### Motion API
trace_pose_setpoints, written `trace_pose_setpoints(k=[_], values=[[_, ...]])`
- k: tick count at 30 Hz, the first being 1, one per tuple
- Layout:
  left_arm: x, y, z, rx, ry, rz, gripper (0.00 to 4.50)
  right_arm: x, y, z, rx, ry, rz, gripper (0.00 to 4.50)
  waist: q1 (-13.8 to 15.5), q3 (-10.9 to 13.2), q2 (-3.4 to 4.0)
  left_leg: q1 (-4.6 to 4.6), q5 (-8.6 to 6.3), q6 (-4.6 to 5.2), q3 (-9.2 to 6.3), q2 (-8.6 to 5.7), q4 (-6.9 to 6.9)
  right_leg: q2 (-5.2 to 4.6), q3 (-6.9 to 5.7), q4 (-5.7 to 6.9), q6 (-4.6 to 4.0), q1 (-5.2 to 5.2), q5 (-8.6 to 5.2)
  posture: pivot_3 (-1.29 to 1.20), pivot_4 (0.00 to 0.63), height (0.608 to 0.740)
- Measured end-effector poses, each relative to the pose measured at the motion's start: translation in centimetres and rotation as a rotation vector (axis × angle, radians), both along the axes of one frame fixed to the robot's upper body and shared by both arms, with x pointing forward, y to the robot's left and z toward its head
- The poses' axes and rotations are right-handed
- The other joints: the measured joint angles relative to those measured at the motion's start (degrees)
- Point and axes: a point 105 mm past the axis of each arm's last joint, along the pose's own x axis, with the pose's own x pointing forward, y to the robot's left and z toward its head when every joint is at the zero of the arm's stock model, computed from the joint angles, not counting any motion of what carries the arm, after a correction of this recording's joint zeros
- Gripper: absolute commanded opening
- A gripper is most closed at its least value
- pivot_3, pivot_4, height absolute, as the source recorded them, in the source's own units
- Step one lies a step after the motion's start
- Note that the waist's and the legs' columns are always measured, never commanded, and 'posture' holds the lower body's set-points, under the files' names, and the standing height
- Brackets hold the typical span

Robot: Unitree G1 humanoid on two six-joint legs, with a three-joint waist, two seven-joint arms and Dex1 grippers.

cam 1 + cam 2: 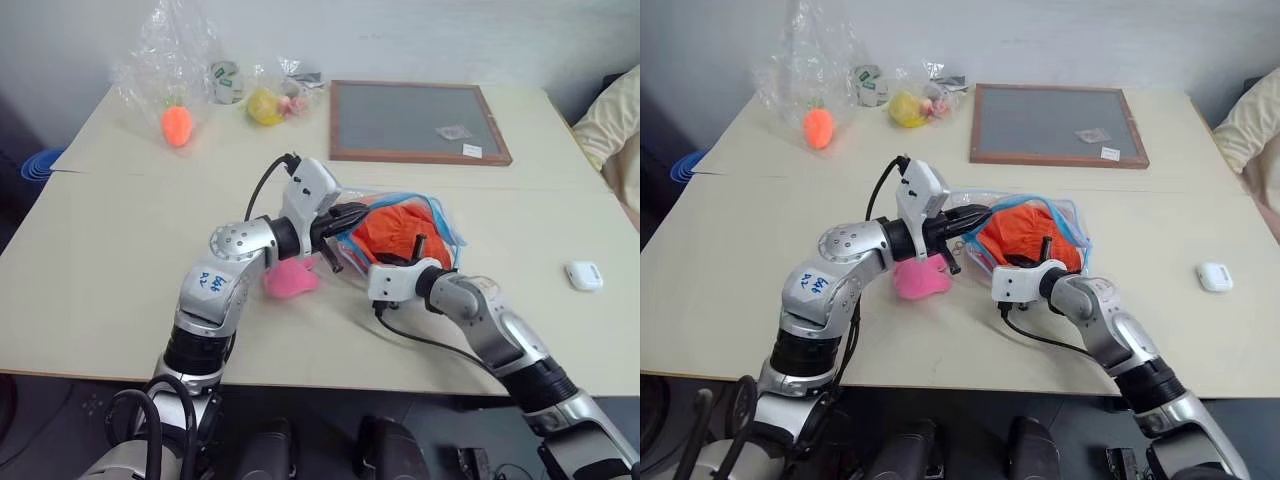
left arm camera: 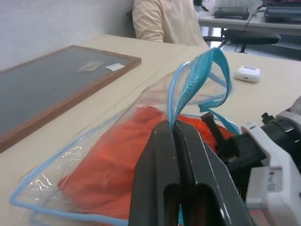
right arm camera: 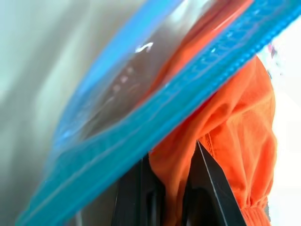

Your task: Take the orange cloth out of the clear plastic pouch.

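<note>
Right claw (image 3: 171,186) pinches a fold of the wrinkled orange-red cloth (image 1: 400,230), while the left claw (image 2: 175,134) is clamped shut on the light-blue edging of the clear plastic zip pouch (image 2: 94,146).

The cloth lies mostly inside the pouch at the middle of the pale bench (image 1: 120,280), bunched at the opened mouth where the blue zipper band (image 2: 207,70) arches up. A pink plush (image 1: 290,279) sits on the bench just beside the left forearm. Farther back lie a wood-framed grey board (image 1: 415,120), an orange carrot-shaped toy (image 1: 177,125) in a crinkly clear bag (image 1: 165,55), a yellow toy (image 1: 264,106), and a roll of tape (image 1: 226,82). A small white case (image 1: 583,275) rests near the bench's right edge.
</note>
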Motion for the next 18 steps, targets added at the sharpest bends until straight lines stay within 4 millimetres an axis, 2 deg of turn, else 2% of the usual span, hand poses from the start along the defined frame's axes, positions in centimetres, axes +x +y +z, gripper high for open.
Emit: trace_pose_setpoints(k=[5, 7, 9, 10, 13, 14, 15, 16, 18], values=[[0.5, -0.2, -0.7, 0.034, -0.007, 0.008, 0.00, -2.2, 1.2, 2.3, 0.061, 0.089, 0.110, 0.02, 0.0, 0.0, 0.01, -0.01, 0.00, 0.00, 0.00, 0.00, -0.01, 0.02, -0.01, -0.02, 0.00, 0.00, 0.00, 0.00, 0.150, 0.740], [0.9, -0.1, -1.1, 0.060, -0.019, 0.023, 0.00, -3.5, 0.5, 4.4, 0.153, 0.201, 0.131, 0.02, 0.2, 0.0, 0.07, -0.04, -0.01, 0.02, -0.02, -0.01, 0.01, 0.01, -0.03, -0.03, 0.00, 0.02, 0.00, 0.00, 0.150, 0.740], [1.4, 0.4, -1.4, 0.082, -0.029, 0.052, 0.00, -5.7, -0.6, 6.2, 0.194, 0.346, 0.185, 0.02, 0.4, 0.1, 0.12, -0.08, -0.03, 0.06, -0.07, -0.04, 0.02, -0.02, -0.05, -0.08, 0.02, 0.02, 0.01, 0.00, 0.150, 0.740], [1.8, 1.0, -1.8, 0.102, -0.030, 0.076, 0.00, -7.0, -1.5, 7.4, 0.201, 0.417, 0.214, 0.02, 0.4, 0.1, 0.11, -0.07, -0.05, 0.09, -0.09, -0.02, 0.02, -0.02, -0.07, -0.10, 0.01, 0.04, 0.01, 0.00, 0.150, 0.740], [2.2, 1.7, -2.2, 0.136, -0.046, 0.099, 0.00, -9.4, -3.4, 9.7, 0.232, 0.578, 0.257, 0.02, 0.2, 0.1, 0.09, -0.07, -0.07, 0.12, -0.08, -0.01, 0.01, -0.03, -0.06, -0.12, 0.01, 0.04, 0.02, 0.00, 0.150, 0.740], [2.1, 1.9, -2.3, 0.155, -0.059, 0.094, 0.00, -9.5, -4.6, 10.7, 0.272, 0.642, 0.236, 0.02, 0.2, 0.1, 0.11, -0.06, -0.08, 0.14, -0.06, -0.01, 0.03, -0.05, -0.04, -0.10, 0.01, 0.03, 0.02, 0.00, 0.150, 0.740], [1.8, 2.4, -2.6, 0.185, -0.074, 0.082, 0.00, -9.2, -6.3, 12.6, 0.332, 0.668, 0.188, 0.02, 0.1, 0.1, 0.12, -0.05, -0.08, 0.14, -0.04, -0.02, 0.03, -0.08, -0.03, -0.10, 0.01, 0.03, 0.02, 0.00, 0.150, 0.740], [1.6, 2.6, -2.7, 0.202, -0.082, 0.073, 0.00, -8.9, -7.5, 13.8, 0.364, 0.658, 0.157, 0.02, 0.1, 0.1, 0.12, -0.06, -0.08, 0.15, -0.03, -0.01, 0.00, -0.08, -0.02, -0.13, 0.01, 0.01, 0.02, 0.00, 0.150, 0.740], [0.6, 3.0, -3.3, 0.259, -0.112, 0.031, 0.00, -7.6, -11.0, 16.5, 0.434, 0.595, 0.052, 0.02, 0.0, 0.1, 0.12, -0.06, -0.09, 0.14, -0.01, 0.00, -0.04, -0.08, -0.03, -0.20, 0.01, 0.00, 0.02, 0.00, 0.150, 0.740]])
